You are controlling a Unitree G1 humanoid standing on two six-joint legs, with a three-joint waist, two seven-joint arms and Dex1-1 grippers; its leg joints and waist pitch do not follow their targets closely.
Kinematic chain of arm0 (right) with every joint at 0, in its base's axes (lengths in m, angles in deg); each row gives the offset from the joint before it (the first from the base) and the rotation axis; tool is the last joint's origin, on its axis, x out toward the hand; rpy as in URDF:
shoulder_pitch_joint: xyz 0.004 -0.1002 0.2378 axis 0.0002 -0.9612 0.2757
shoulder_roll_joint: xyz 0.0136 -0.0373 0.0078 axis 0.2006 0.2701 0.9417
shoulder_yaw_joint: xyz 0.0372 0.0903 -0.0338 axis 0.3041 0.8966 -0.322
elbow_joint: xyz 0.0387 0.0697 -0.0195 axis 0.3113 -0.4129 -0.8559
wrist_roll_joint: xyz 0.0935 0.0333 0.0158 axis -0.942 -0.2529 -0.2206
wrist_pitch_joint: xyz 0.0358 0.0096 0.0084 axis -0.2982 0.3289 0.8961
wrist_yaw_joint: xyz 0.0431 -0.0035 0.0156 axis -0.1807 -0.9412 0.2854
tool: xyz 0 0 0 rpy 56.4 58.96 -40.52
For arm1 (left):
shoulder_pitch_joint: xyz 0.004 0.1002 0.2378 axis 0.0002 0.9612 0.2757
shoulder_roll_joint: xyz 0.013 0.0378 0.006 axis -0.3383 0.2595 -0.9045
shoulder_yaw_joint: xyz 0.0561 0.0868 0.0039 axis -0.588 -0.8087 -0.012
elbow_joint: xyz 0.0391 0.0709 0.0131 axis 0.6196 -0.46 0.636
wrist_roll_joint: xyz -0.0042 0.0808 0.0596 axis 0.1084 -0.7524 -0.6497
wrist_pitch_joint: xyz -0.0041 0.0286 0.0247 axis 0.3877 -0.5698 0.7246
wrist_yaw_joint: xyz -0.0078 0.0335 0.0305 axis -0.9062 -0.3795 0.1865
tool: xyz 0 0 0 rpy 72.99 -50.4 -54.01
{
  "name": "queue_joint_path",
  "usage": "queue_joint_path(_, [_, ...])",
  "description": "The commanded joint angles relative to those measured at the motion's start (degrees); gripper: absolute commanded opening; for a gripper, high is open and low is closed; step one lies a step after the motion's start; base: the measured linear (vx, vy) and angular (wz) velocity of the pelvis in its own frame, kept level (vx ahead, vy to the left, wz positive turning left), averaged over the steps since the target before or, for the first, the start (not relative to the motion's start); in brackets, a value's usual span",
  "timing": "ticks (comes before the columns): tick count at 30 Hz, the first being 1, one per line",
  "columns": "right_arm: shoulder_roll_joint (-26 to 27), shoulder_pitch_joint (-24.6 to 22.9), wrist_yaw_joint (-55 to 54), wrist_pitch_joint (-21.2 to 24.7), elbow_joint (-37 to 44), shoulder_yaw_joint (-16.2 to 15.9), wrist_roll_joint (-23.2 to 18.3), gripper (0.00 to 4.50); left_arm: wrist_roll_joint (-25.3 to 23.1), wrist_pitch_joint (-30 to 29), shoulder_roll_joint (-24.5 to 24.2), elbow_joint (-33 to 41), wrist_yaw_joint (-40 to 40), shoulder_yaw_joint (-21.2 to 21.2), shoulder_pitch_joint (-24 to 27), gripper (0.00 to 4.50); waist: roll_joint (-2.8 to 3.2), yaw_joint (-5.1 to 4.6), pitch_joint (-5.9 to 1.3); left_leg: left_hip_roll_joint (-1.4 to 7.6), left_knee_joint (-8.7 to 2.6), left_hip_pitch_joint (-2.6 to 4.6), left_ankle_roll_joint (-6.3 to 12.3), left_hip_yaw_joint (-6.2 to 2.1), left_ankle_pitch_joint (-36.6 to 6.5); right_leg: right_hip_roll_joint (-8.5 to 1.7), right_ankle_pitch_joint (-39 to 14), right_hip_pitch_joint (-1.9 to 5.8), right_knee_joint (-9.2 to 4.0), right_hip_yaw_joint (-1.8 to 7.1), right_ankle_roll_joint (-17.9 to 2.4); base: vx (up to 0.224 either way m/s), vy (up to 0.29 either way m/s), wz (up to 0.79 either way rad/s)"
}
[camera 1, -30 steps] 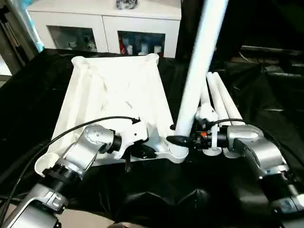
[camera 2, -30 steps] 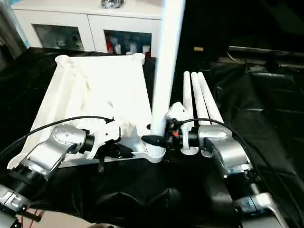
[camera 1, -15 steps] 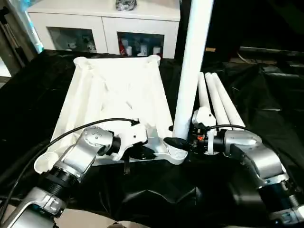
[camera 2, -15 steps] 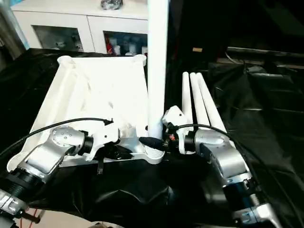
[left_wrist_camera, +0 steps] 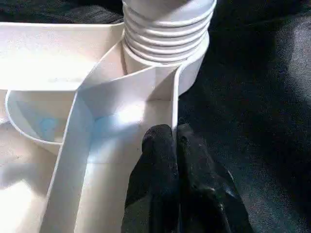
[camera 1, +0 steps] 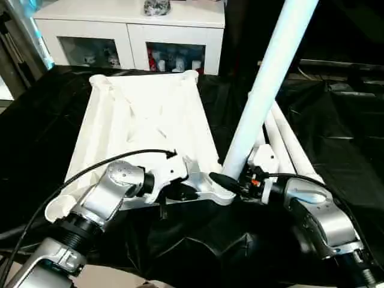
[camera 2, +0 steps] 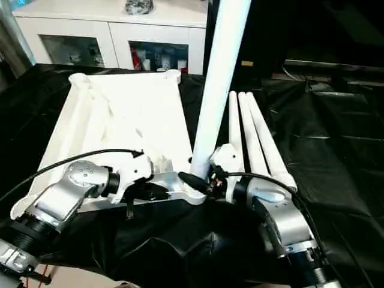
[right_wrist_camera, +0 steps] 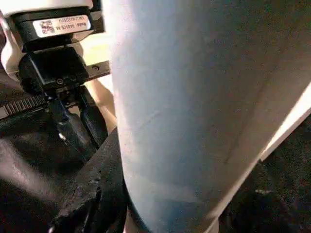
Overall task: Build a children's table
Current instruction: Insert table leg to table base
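Observation:
The children's table lies in parts on black cloth. Its white tabletop rests upside down with the ribs facing up. One white leg stands in the near right corner socket and leans toward the right. My right gripper is shut on this leg just above the socket, and the tube looms close in the right wrist view. My left gripper is shut on the tabletop's thin near rim beside that socket. Its black fingers straddle the rim wall.
Three spare white legs lie side by side on the cloth to the right of the tabletop. A white glass-door cabinet stands behind. Black cloth covers the whole work surface. A black cable arcs over my left forearm.
The held leg has swung from nearly upright to leaning right, its foot still in the socket. My right gripper has turned a little. The left gripper has kept its place.

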Motion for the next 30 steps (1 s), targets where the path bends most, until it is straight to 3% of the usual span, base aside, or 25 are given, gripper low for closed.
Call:
queue_joint_path(1, [-1.0,-0.9,1.7,2.1,-2.4,-1.9,0.8,1.89,-1.1,-0.6,-0.3,-0.8,1.4,0.5,-0.3,0.00,0.37,-0.26,-2.69,3.41,-4.19,0.97,0.07,-1.27,-15.8,-4.58,-10.9,1.65,-4.19,3.00,-11.4,0.000,0.000,0.00])
queue_joint_path(9, [-0.5,3.9,10.2,1.6,-14.4,-4.0,0.0,1.89,-0.5,0.4,-0.5,-1.1,-1.6,-0.5,-1.1,0.00,0.07,-0.41,-2.74,3.38,-3.94,0.88,0.99,-1.17,-14.5,-4.72,-10.2,1.81,-4.05,2.90,-12.6,0.000,0.000,0.00])
queue_joint_path(10, [-0.4,4.2,10.5,1.2,-15.2,-4.0,0.1,1.89,-0.5,0.5,-0.5,-1.2,-1.7,-0.5,-1.1,0.00,-0.39,-0.50,-2.70,3.38,-3.97,0.87,0.98,-1.12,-14.7,-4.68,-10.6,1.85,-4.13,2.90,-12.5,0.000,0.000,0.00])
queue_joint_path(11, [-0.4,4.3,10.7,1.0,-15.6,-4.1,0.2,1.89,-0.5,0.5,-0.5,-1.2,-1.8,-0.5,-1.1,0.00,-0.22,-0.44,-2.77,3.38,-3.94,0.91,0.96,-1.20,-14.7,-4.74,-10.7,1.86,-4.00,2.88,-12.6,0.000,0.000,0.00])
queue_joint_path(14, [-0.3,5.3,12.5,-2.2,-19.9,-4.6,1.1,1.89,-0.3,1.7,-0.7,-1.3,-3.1,-0.9,-1.3,0.00,-0.08,-0.59,-2.77,3.38,-3.96,0.97,0.87,-1.18,-15.3,-4.71,-11.0,1.75,-4.11,2.83,-12.7,0.000,0.000,0.00])
queue_joint_path(15, [-0.3,5.7,13.6,-4.5,-22.0,-4.9,1.7,1.89,-0.3,1.9,-1.0,-1.0,-3.5,-1.0,-1.1,0.00,-0.60,-0.69,-2.80,3.40,-3.97,0.97,0.82,-1.16,-15.7,-4.74,-11.5,1.78,-4.15,2.82,-12.7,0.000,0.000,0.00])
queue_joint_path(17, [-0.3,6.2,14.9,-7.5,-24.6,-5.4,3.0,1.89,-0.5,2.2,-1.3,-0.9,-4.0,-1.0,-1.1,0.00,-0.33,-0.71,-2.83,3.46,-4.04,0.94,0.73,-1.25,-15.7,-4.79,-11.4,1.76,-4.10,2.82,-12.6,0.000,0.000,0.00])
queue_joint_path(21, [-0.5,6.9,17.0,-10.6,-27.7,-6.4,4.5,1.89,-0.1,3.3,-2.1,-0.4,-5.8,-1.2,-0.9,0.00,-0.64,-1.01,-2.92,3.48,-4.13,0.97,0.83,-1.29,-16.3,-4.65,-10.1,1.83,-4.02,2.76,-13.1,0.000,0.000,0.00])
queue_joint_path(27, [0.2,9.0,18.7,-14.6,-33.6,-6.4,5.1,1.89,0.5,3.9,-2.8,0.0,-7.6,-1.2,-0.9,0.00,-0.61,-1.24,-2.98,3.48,-4.05,0.98,1.26,-1.24,-16.5,-4.66,-10.2,1.74,-3.96,2.69,-14.0,0.000,0.000,0.00])
queue_joint_path(30, [-0.2,9.2,19.1,-13.0,-31.7,-6.0,4.3,1.89,0.6,3.8,-3.0,0.0,-7.8,-1.1,-1.0,0.00,-0.74,-1.30,-2.92,3.55,-4.22,1.04,0.91,-1.29,-17.2,-4.54,-11.0,1.79,-4.01,2.72,-13.6,0.000,0.000,0.00])
